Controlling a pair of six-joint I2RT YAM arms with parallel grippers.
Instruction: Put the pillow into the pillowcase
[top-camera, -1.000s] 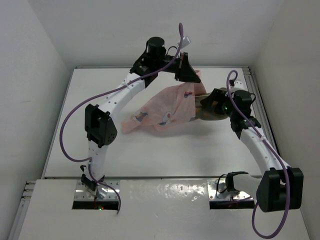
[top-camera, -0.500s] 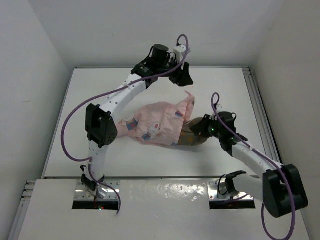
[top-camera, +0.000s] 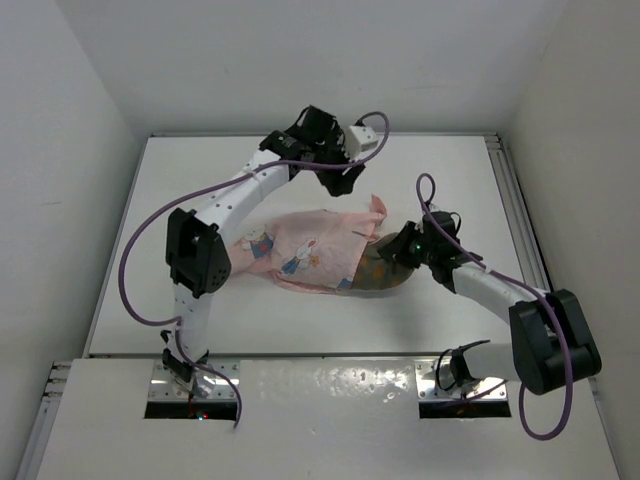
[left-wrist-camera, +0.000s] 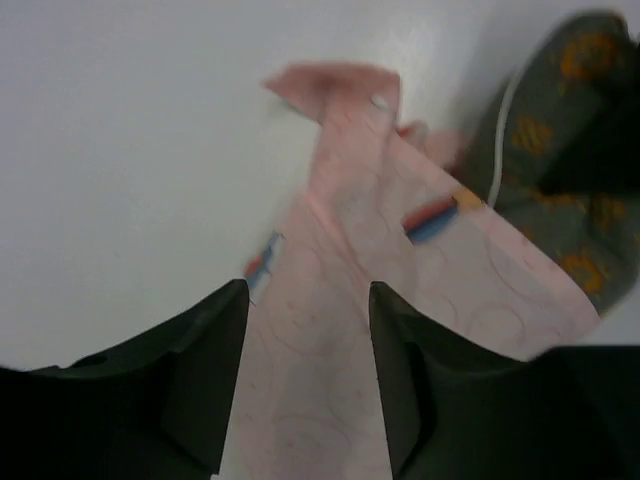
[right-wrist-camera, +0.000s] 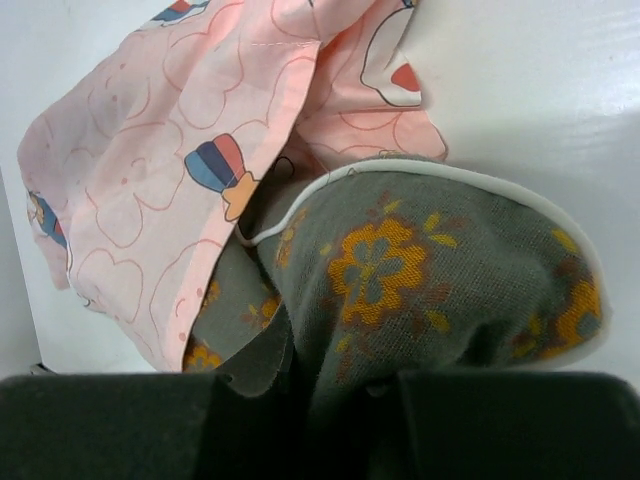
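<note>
Beneath the parted left gripper (left-wrist-camera: 305, 385) lies the pillowcase (top-camera: 300, 250); right gripper (right-wrist-camera: 345, 390) clamps the pillow (right-wrist-camera: 420, 260) at its mouth.

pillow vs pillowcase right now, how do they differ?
The pillow is olive-brown with orange flowers; the pillowcase is pink with cartoon prints. The pillowcase lies spread out; the pillow bunches at its right end, partly inside. The right claw is shut on the pillow; the left claw hangs open over the pillowcase. Both rest on the table.

No readable text, labels or numbers anywhere
</note>
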